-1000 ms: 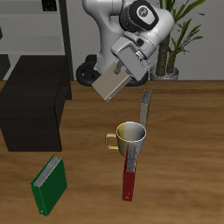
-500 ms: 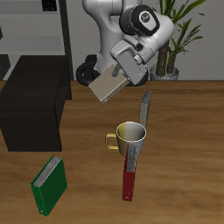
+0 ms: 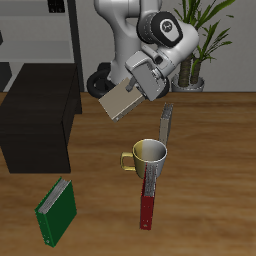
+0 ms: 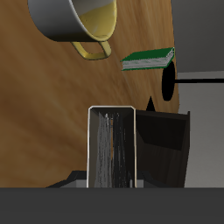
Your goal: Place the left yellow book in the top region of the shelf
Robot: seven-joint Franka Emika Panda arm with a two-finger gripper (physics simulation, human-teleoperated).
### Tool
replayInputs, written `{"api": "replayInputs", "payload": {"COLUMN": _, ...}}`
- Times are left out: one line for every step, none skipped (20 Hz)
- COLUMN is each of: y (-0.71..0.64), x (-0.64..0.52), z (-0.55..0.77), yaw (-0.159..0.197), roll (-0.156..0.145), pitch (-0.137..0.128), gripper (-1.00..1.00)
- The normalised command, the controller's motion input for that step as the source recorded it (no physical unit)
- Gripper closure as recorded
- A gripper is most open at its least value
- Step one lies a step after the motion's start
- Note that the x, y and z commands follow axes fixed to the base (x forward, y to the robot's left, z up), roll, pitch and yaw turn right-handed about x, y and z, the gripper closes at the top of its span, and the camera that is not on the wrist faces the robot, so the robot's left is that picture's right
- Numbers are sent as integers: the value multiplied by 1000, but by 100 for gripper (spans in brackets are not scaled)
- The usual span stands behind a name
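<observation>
Slowly, over the last second, I have carried the left yellow book [image 3: 120, 100], clamped in my fingers [image 3: 137, 88] and held tilted in the air above the tabletop [image 3: 210, 150], a little nearer the shelf [image 3: 38, 115], whose flat top is not yet reached.

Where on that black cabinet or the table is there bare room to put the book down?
The shelf's flat top is bare. So is the table between the green book and the mug. It is crowded around the mug, with the red book and an upright book.
</observation>
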Motion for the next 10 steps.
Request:
{"api": "replayInputs", "payload": {"y": 32, "x": 36, "z": -90, "yaw": 3, "roll": -21, "pitch": 38, "gripper": 100}}
{"api": "replayInputs", "payload": {"y": 0, "x": 29, "z": -34, "yaw": 10, "roll": -23, "pitch": 4, "gripper": 100}}
{"api": "replayInputs", "payload": {"y": 78, "x": 25, "z": -77, "yaw": -14, "roll": -20, "pitch": 26, "gripper": 100}}
{"api": "replayInputs", "payload": {"y": 21, "x": 27, "z": -55, "yaw": 1, "roll": -29, "pitch": 20, "gripper": 100}}
{"api": "replayInputs", "payload": {"y": -41, "x": 18, "z": -46, "yaw": -16, "roll": -24, "pitch": 17, "gripper": 100}}
{"api": "replayInputs", "payload": {"y": 25, "x": -116, "z": -22, "yaw": 1, "roll": -33, "pitch": -8, "gripper": 100}}
{"api": "replayInputs", "payload": {"y": -50, "x": -27, "z": -38, "yaw": -20, "roll": -21, "pitch": 20, "gripper": 100}}
{"api": "replayInputs", "payload": {"y": -119, "x": -21, "z": -84, "yaw": -3, "roll": -52, "pitch": 18, "gripper": 100}}
{"api": "replayInputs", "payload": {"y": -85, "x": -22, "z": -55, "yaw": -8, "roll": -29, "pitch": 2, "gripper": 100}}
{"api": "replayInputs", "payload": {"y": -24, "x": -34, "z": -84, "yaw": -3, "roll": -6, "pitch": 5, "gripper": 100}}
